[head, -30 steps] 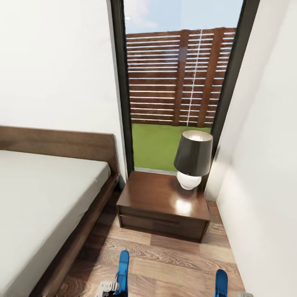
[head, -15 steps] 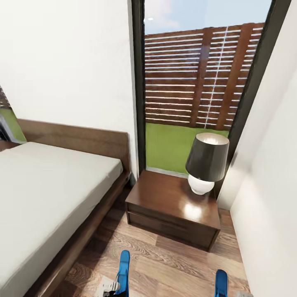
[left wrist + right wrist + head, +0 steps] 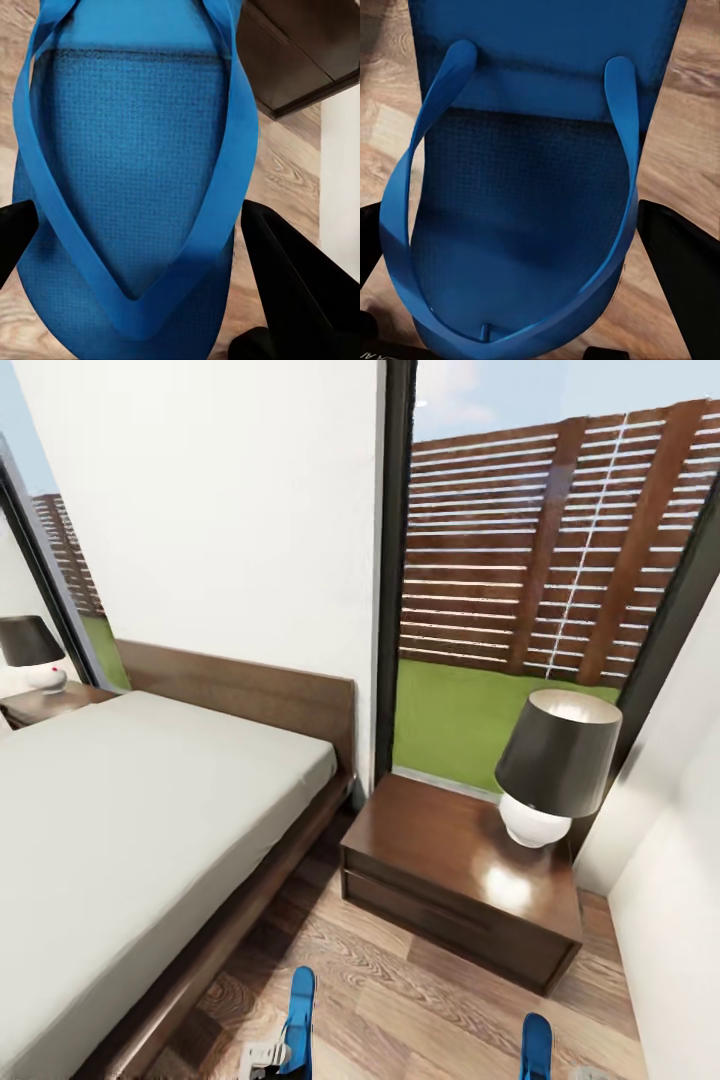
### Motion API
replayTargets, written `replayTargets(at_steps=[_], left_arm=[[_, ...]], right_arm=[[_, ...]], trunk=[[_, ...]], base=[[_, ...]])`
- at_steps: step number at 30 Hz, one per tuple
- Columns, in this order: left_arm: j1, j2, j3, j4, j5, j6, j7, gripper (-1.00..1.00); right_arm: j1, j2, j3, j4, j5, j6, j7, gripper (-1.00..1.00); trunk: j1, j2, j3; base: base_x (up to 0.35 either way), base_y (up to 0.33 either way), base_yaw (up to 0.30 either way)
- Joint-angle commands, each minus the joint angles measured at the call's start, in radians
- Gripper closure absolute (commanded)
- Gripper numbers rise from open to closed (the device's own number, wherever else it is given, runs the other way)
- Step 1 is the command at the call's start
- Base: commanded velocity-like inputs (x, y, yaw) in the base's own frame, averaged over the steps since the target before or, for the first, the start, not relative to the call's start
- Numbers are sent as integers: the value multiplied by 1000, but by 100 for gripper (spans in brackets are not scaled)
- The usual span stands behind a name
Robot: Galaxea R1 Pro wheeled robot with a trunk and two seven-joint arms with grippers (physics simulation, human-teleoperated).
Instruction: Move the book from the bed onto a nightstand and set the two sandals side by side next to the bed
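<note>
Indoors, white-walled bedroom (image 3: pixel 220 510), wood-plank floor (image 3: pixel 400 1010), bed (image 3: pixel 120 840), nightstand (image 3: pixel 440 850), lamp (image 3: pixel 555 765)

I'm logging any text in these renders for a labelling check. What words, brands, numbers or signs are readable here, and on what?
None readable.
Sandal in the left gripper: plain blue sole and straps, no lettering.
Sandal in the right gripper: plain blue, no lettering.
Nightstand, lamp, bed: no labels or marks.
</note>
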Motion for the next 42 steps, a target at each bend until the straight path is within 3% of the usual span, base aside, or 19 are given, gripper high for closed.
replayTargets(at_steps=[1, 42], left_arm=[[-1, 1, -8, 2, 8, -6, 1, 100], [-1, -1, -8, 2, 8, -6, 1, 100]], right_arm=[[0, 0, 1, 1, -4, -3, 4, 100], [0, 0, 1, 1, -4, -3, 4, 100]], trunk=[[0, 0, -1], [0, 0, -1]], base=[[0, 0, 283], [-26, 0, 283]])
